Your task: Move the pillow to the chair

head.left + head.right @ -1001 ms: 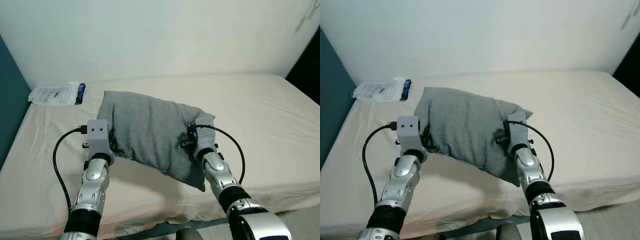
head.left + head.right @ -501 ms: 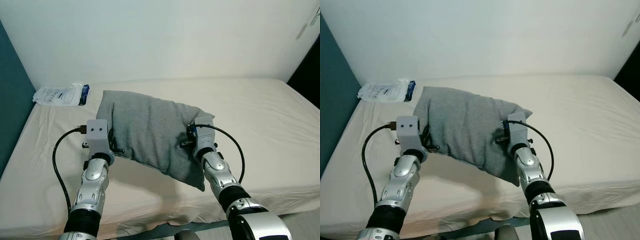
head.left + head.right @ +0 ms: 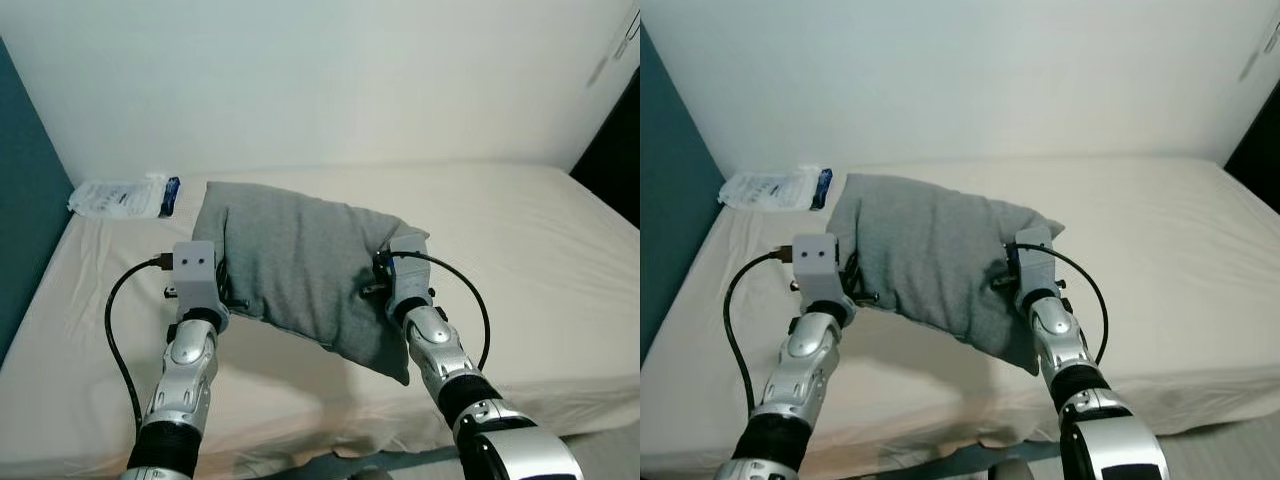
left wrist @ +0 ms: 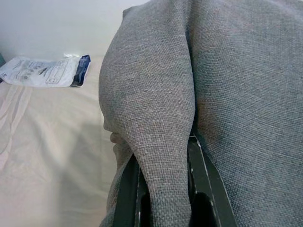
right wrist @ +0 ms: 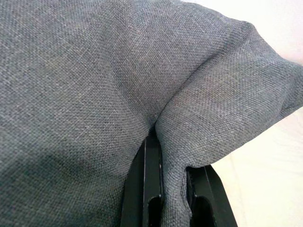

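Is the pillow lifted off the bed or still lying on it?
Lifted: the gray pillow hangs between both grippers, left gripper and right gripper, above the bed.

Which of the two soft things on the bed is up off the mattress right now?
The grey pillow, pinched between the left gripper and right gripper. The white plastic packet lies flat by the wall.

I see a plain heather-grey woven pillow (image 3: 300,265) over a cream sheet (image 3: 520,240). The wall (image 3: 320,80) is white, with a teal panel (image 3: 25,200) at left. A white packet (image 3: 118,196) has a blue end. My arms are silver, with black fingers (image 4: 130,189) and cables.
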